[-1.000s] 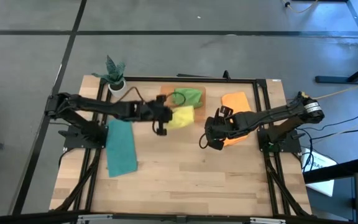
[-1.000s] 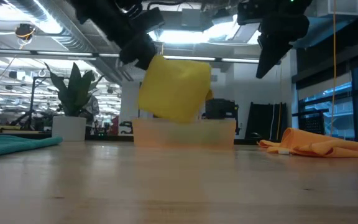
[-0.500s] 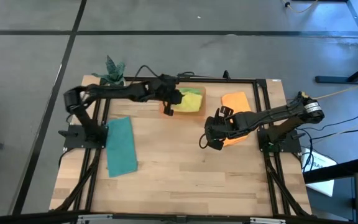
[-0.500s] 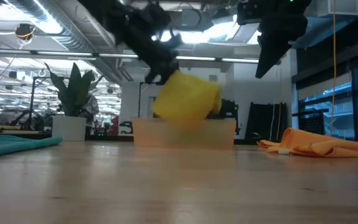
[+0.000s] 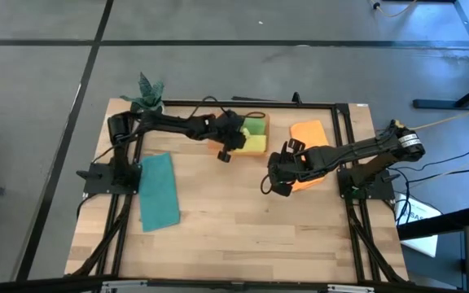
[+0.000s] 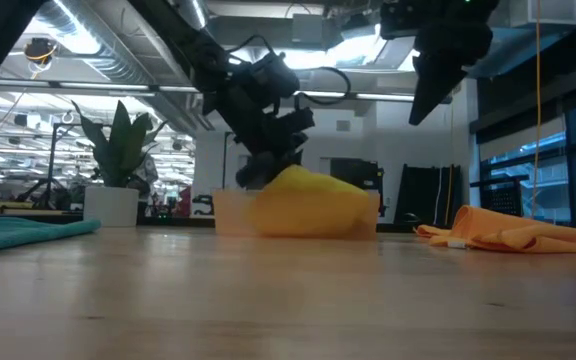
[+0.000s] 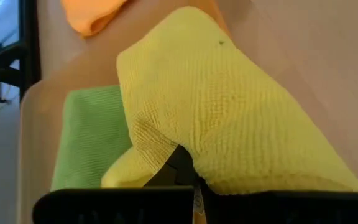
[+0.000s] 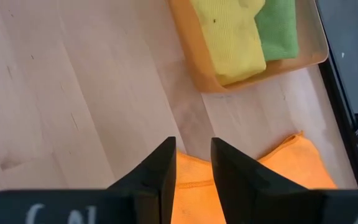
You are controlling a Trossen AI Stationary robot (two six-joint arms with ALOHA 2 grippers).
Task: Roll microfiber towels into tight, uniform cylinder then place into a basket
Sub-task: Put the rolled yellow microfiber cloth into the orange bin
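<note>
The orange basket [image 5: 217, 148] stands at the far middle of the table. A green towel [image 5: 255, 125] lies in its far half. My left gripper [image 5: 232, 142] reaches over the basket from the left, shut on the rolled yellow towel [image 5: 255, 144], which lies in the basket's near half [image 6: 308, 200]. A teal towel [image 5: 159, 191] lies flat at the left. An orange towel [image 5: 309, 134] lies crumpled at the right. My right gripper [image 5: 269, 185] hangs open and empty high above the table, beside the orange towel's near left edge [image 8: 291, 168]. My left gripper holds the yellow towel at its far left end [image 7: 160, 149], where the cloth bunches over the fingertips and hides them. One dark finger [image 7: 180, 167] shows under the cloth. The fingers come slanting down from the table's left. The towel rests in the basket beside the green towel [image 7: 89, 137].
A small white pot with a green plant [image 5: 151, 102] stands at the far left corner. A black frame rail [image 5: 340, 130] runs along the table's edges. Bare wood lies in the near middle [image 5: 234, 220].
My left gripper has carried the yellow towel from above the table's middle toward the far edge and down. The towel, which was hanging clear of the table, now lies in the basket beside the green towel. The gripper still holds it.
</note>
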